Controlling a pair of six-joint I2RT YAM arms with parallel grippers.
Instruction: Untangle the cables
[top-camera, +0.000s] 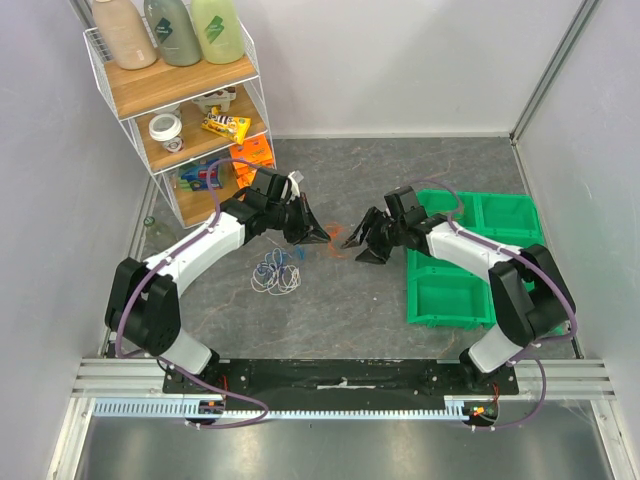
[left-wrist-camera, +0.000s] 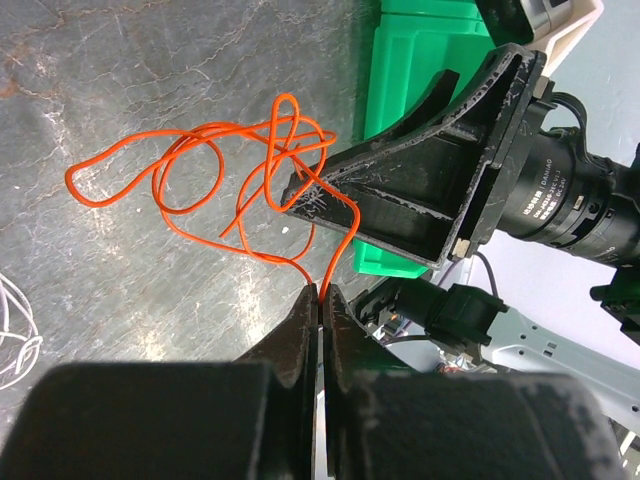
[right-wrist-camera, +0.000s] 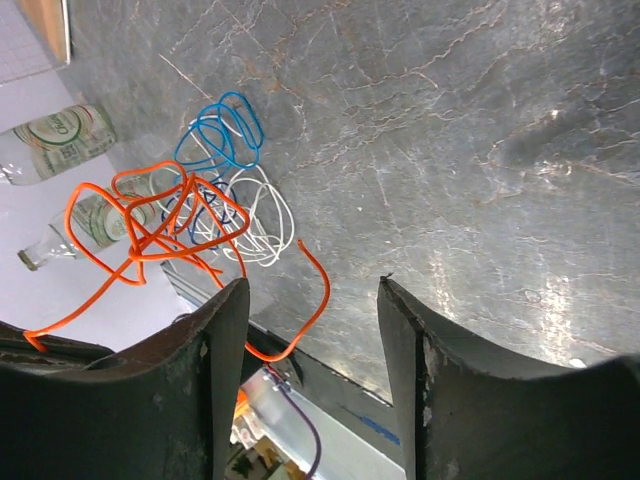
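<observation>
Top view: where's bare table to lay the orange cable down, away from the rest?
Free: the far strip of table between shelf and green bins, and the near middle strip ahead of the base plate. Crowded: the gap between left hand and right hand, where the orange cable is pinched, and the white and blue cables near the left hand.

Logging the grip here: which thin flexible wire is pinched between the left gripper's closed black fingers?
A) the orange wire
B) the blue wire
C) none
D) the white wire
A: in the left wrist view, the thin orange wire runs straight down into the shut left gripper.
</observation>
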